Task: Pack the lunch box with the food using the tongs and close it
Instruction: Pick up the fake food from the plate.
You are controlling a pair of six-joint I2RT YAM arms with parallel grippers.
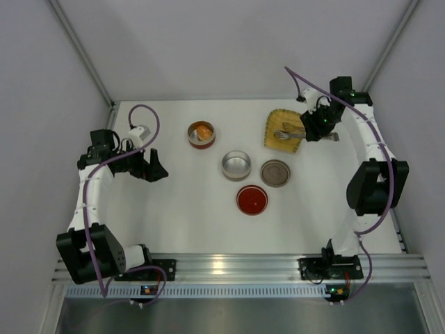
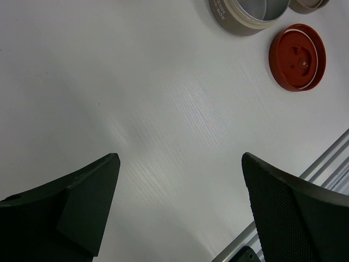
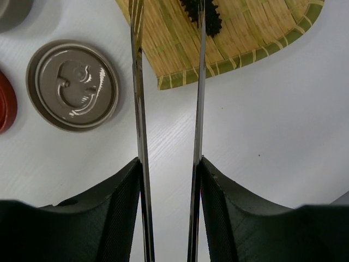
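Over the woven tray [image 3: 245,38] at the far right of the bench [image 2: 109,82], my right tool [image 3: 170,164] clenches the tongs [image 3: 137,82] by both arms; one arm crosses the black piece [image 3: 214,22] lying on that tray; the orange chunk [image 1: 204,130] sits in a lunch-box tin [image 1: 201,144] well apart to the left; my left tool [image 2: 180,158] hangs released, spread wide above bare bench.

The left arm [image 1: 87,198] and the right arm [image 1: 375,184] are built alike: slim white links joined by bulky black joint housings; a purple cable [image 1: 142,111] loops along each one; small green and orange lights glow at the bases [image 1: 146,288]; the left gripper [image 2: 180,157] has matte black, wedge-shaped fingers [image 2: 297,213], one inner face finely dimpled.
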